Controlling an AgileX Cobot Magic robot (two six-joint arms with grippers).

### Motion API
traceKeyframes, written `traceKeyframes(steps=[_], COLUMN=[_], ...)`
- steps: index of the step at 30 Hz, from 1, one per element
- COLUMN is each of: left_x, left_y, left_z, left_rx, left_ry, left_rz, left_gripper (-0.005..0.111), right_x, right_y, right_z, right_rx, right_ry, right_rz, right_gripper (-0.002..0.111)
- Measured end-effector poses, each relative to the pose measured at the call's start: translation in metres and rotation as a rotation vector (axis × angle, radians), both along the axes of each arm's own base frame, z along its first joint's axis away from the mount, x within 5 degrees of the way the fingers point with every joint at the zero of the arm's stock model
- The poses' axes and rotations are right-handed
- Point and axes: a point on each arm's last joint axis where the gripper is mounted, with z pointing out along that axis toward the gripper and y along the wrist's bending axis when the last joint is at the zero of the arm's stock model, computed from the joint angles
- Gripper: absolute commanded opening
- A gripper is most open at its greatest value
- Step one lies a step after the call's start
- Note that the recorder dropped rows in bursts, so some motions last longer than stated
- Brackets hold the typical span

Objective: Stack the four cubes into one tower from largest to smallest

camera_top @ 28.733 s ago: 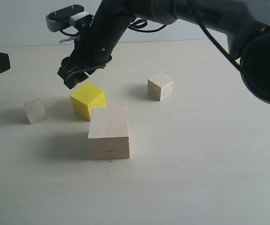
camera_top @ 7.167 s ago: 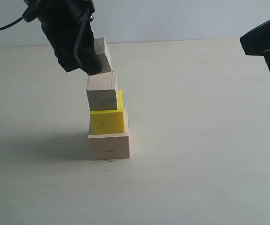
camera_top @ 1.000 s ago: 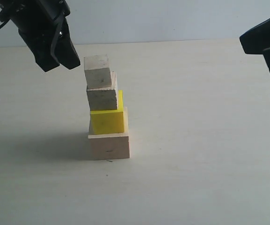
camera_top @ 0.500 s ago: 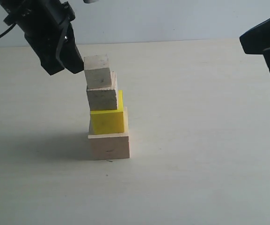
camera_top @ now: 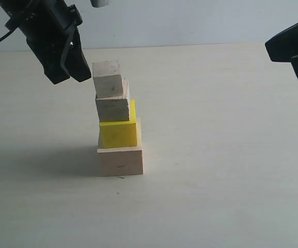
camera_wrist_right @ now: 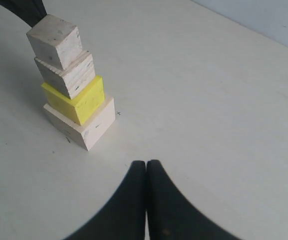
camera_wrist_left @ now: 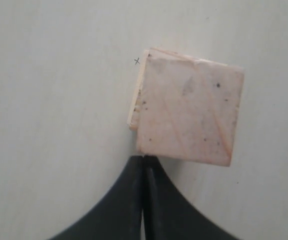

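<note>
Since the earlier exterior frame, the smallest whitish wooden cube (camera_top: 107,77) had left the left gripper (camera_top: 71,75) and sat at the top of the column raised on the large pale wooden cube (camera_top: 120,161). Above that base came the bright yellow cube (camera_top: 119,133), then the smaller pale cube with grain lines (camera_top: 112,108). All four were stacked, a little unevenly, so the task looked nearly finished; I judged that only the withdrawal of the arm remained.

From the left wrist, the jaws were pressed together and empty, with their tips at the top cube's edge; contact I could not tell.

From the right wrist, the right gripper (camera_wrist_right: 146,165) was also closed and empty, well apart from the base cube.
</note>
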Motion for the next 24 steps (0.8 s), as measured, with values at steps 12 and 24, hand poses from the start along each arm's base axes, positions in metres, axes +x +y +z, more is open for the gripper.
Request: traceKeyframes(steps=[12, 24], left_x=[-0.0008, -0.0011], left_y=[-0.0014, -0.0021], left_z=[0.0004, 0.0005], left_rx=[-0.017, -0.025], left_ry=[0.009, 0.014], left_rz=[0.002, 0.002], left_gripper=[0.000, 0.000], right_x=[-0.0002, -0.0002], right_y=[-0.0001, -0.0001], right_z=[-0.0003, -0.0003], right_rx=[-0.002, -0.002], right_ry=[0.003, 0.003], right_rz=[0.000, 0.000], right_gripper=[0.000, 0.000])
